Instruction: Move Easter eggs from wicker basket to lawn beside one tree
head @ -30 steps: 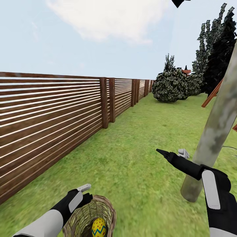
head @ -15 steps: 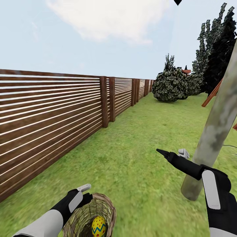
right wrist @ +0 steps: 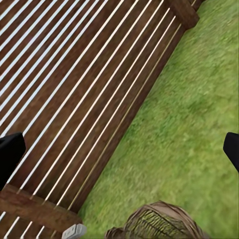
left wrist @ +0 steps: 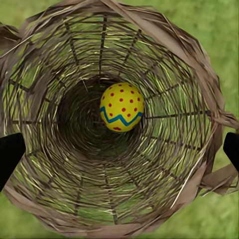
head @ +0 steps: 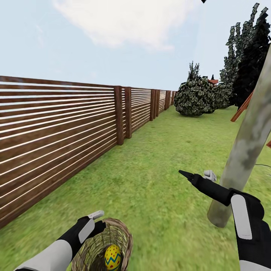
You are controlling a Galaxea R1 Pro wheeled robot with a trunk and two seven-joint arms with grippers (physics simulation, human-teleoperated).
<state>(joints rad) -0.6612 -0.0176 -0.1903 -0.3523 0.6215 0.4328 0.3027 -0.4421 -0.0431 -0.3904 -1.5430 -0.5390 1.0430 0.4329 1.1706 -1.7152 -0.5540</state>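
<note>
The wicker basket [head: 122, 235] sits on the lawn [head: 158, 180] at the bottom of the head view. One yellow Easter egg [head: 113, 257] with red dots and a teal zigzag lies inside it, near the middle of the basket floor [left wrist: 122, 107]. My left gripper [head: 97, 220] hovers open over the basket's far-left rim, its fingertips [left wrist: 10, 154] spread wide above the basket [left wrist: 199, 64] with nothing between them. My right gripper [head: 196, 174] is open and empty in the air, just left of the tree [head: 244, 150] with the pale mottled trunk.
A long brown slatted fence [head: 56, 131] runs along the left side and appears close in the right wrist view [right wrist: 74, 99]. Round bushes [head: 194, 98] and dark cypresses [head: 252, 56] stand at the far end. A reddish wooden beam [head: 241, 109] leans behind the trunk.
The whole picture has shifted very slightly, so the camera moved. Both arms, the basket and the egg keep their places.
</note>
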